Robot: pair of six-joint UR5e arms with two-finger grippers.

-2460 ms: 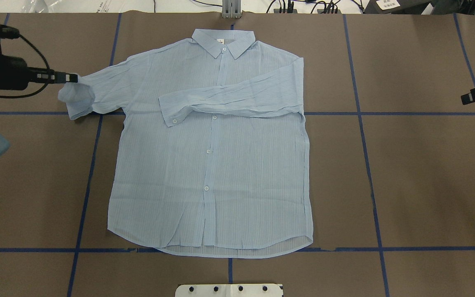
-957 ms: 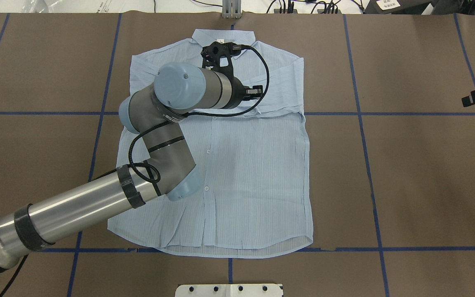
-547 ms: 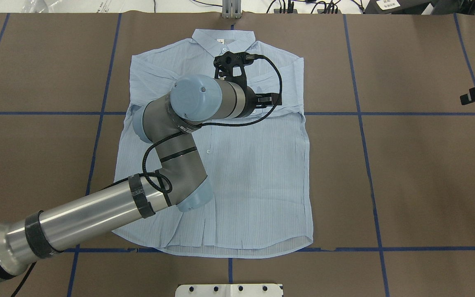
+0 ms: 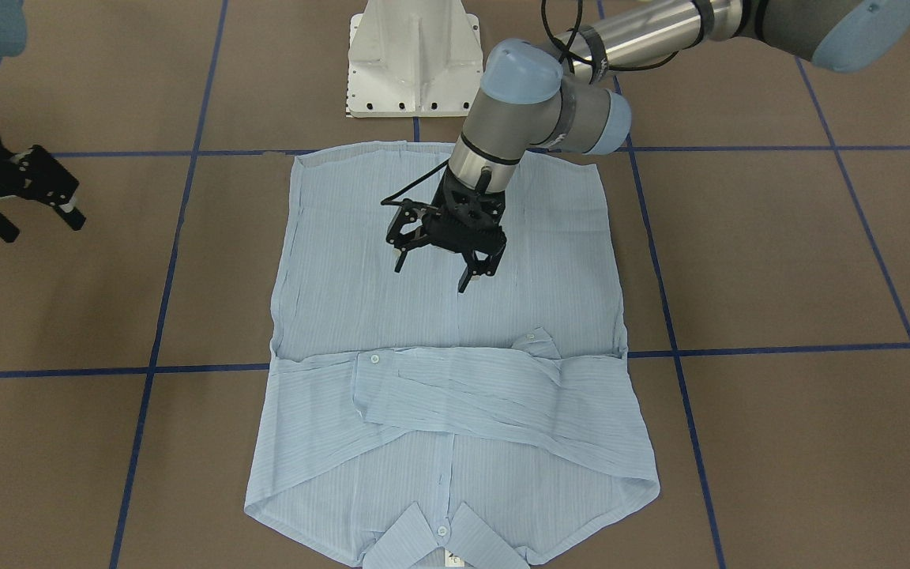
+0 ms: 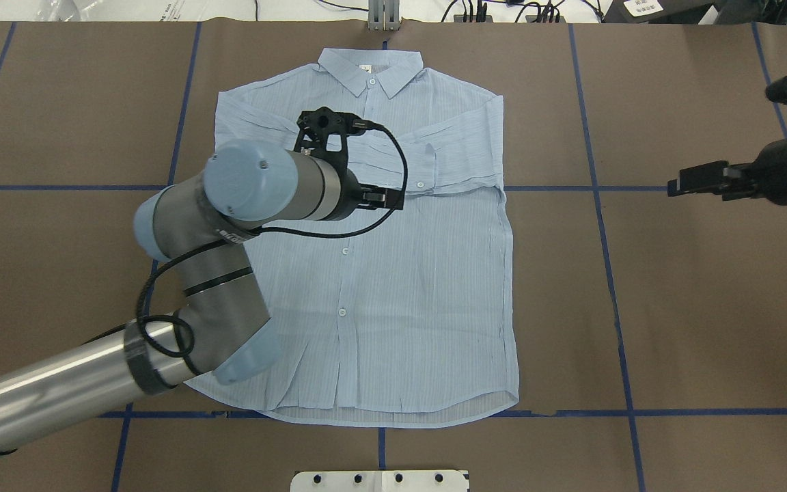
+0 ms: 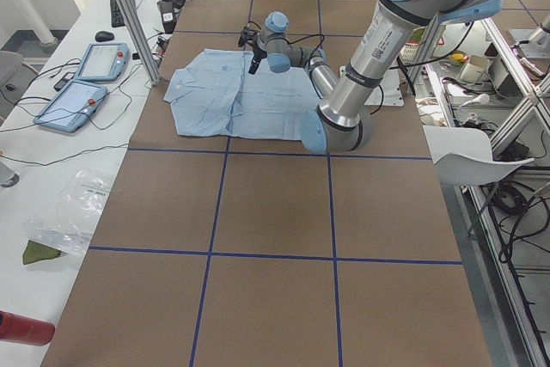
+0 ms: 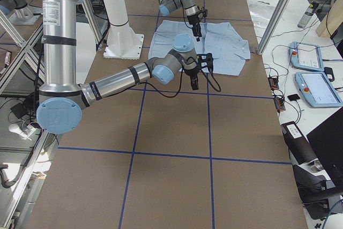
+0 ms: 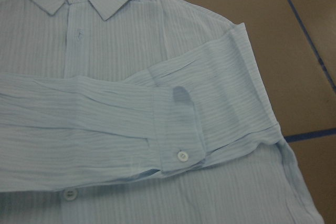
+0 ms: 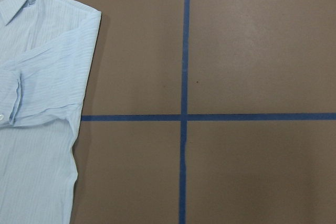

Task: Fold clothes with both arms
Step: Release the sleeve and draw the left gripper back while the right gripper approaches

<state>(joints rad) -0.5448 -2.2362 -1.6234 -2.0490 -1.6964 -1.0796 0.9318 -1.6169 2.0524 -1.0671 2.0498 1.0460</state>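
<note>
The pale blue striped shirt (image 5: 421,287) lies flat, buttoned and collar far from me, with both sleeves folded across the chest. The upper sleeve's cuff (image 8: 178,129) ends near the right shoulder. My left gripper (image 4: 433,273) is open and empty, hovering over the shirt's middle just below the folded sleeves; it also shows in the overhead view (image 5: 383,198). My right gripper (image 4: 32,217) is open and empty above bare table to the shirt's right, also seen overhead (image 5: 679,186). The right wrist view shows the shirt's right edge (image 9: 42,77).
The table has a brown cover (image 5: 708,307) crossed by blue tape lines (image 5: 612,273). The white pedestal base (image 5: 380,480) stands at the near edge. Side tables with tablets (image 6: 82,83) lie beyond the table's far edge.
My left gripper has let go of the left sleeve, which now lies across the chest, and has drawn back left and toward me. My right arm has come in from the right edge.
</note>
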